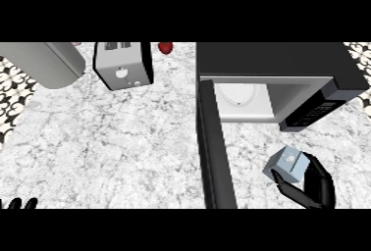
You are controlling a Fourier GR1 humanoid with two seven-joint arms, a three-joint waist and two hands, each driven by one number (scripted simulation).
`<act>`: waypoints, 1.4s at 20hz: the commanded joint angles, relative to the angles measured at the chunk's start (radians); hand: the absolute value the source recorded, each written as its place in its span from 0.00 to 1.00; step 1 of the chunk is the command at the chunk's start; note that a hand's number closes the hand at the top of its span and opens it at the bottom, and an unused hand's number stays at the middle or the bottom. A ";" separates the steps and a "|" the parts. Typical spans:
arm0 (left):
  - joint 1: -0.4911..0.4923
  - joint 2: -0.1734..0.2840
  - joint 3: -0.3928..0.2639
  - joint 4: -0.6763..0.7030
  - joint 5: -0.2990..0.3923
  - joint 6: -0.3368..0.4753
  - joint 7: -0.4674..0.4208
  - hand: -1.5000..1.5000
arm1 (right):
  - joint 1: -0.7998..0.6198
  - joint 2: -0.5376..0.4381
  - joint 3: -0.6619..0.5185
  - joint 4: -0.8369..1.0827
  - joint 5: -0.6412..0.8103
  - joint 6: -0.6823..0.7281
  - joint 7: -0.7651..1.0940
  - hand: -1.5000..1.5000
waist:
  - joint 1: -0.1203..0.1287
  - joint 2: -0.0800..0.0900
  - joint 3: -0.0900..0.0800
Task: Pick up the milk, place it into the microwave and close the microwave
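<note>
Milk (287, 163) carton's between the right hand's fingers, still open round its sides, just below the open microwave (282, 90). Prob light, stiff, smooth-walled; side grip looks sensible. Left hand (19, 204) resting open.

Speckled stone counter (109, 147), metallic toaster (123, 66)
</note>
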 commanded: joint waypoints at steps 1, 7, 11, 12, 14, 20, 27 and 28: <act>-0.019 -0.004 0.002 0.005 0.002 0.001 -0.002 0.00 | -0.057 0.032 -0.057 0.042 0.031 -0.176 -0.067 1.00 | 0.002 0.002 0.001; 0.003 0.019 0.024 -0.061 0.043 -0.010 0.064 0.00 | -0.027 -0.037 -0.033 -0.078 -0.028 0.011 0.015 1.00 | 0.001 0.000 0.000; -0.019 0.007 0.015 -0.023 0.030 -0.015 0.034 0.00 | -0.093 -0.155 -0.036 0.042 -0.056 0.226 0.005 1.00 | 0.007 0.003 0.001; -0.040 0.003 0.011 0.014 0.019 -0.011 0.041 0.00 | -0.064 -0.161 -0.014 0.024 -0.039 0.256 -0.027 1.00 | 0.000 0.002 0.001; 0.018 0.025 0.042 -0.017 0.064 -0.052 0.003 0.00 | -0.084 -0.170 -0.013 0.023 -0.045 0.282 -0.014 1.00 | 0.005 0.000 0.000; 0.021 0.009 0.064 0.001 0.071 -0.053 -0.016 0.00 | -0.019 -0.160 0.042 -0.189 -0.092 0.325 0.138 1.00 | -0.003 -0.002 -0.001; 0.030 0.001 0.072 -0.002 0.096 -0.073 -0.001 0.00 | 0.045 -0.114 0.087 -0.441 -0.034 0.193 0.241 1.00 | -0.003 -0.001 0.000; 0.030 0.018 0.111 0.047 0.120 -0.106 -0.048 0.00 | -0.054 -0.081 0.090 -0.425 -0.020 0.114 0.313 1.00 | 0.003 -0.001 -0.001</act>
